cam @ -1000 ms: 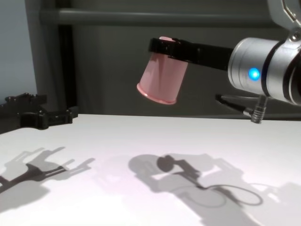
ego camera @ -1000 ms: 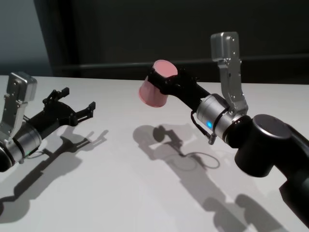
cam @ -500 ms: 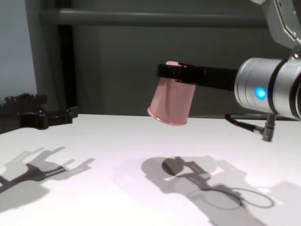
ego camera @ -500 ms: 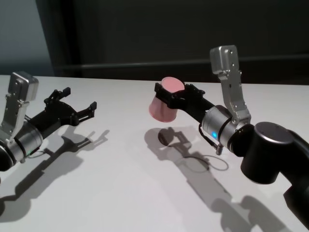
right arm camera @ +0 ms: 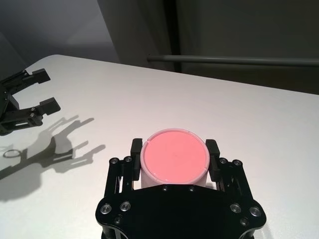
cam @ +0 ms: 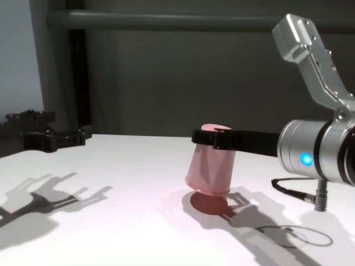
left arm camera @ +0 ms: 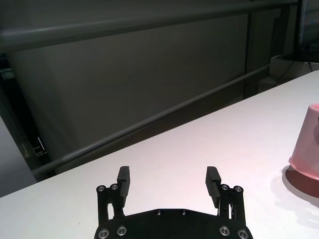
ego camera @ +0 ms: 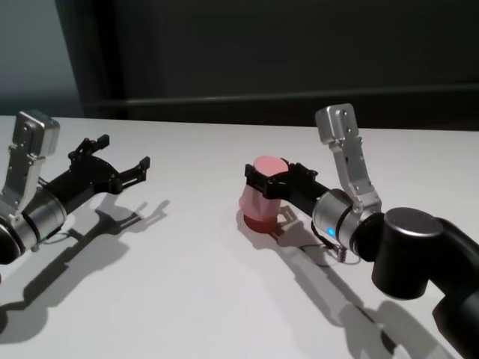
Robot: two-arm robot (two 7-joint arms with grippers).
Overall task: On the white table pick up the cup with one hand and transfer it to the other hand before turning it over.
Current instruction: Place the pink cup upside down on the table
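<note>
Near the white table (ego camera: 187, 284), right gripper (right arm camera: 174, 149) jaws clamp the inverted cup (cam: 209, 169); left gripper (left arm camera: 169, 181) jaws spread, empty.

Wide flat matte white surface (ego camera: 187, 299) fills the lower part of the head view, lit hard enough to throw sharp dark shadows. Behind it, a dark grey wall panel (ego camera: 299, 45) spans the upper frame. A horizontal grey metal rail (cam: 166, 19) runs across the top of the chest view. Dark vertical post (cam: 77, 72) at left of the chest view. Pale blue-grey wall strip (ego camera: 34, 52) in the upper left corner.
</note>
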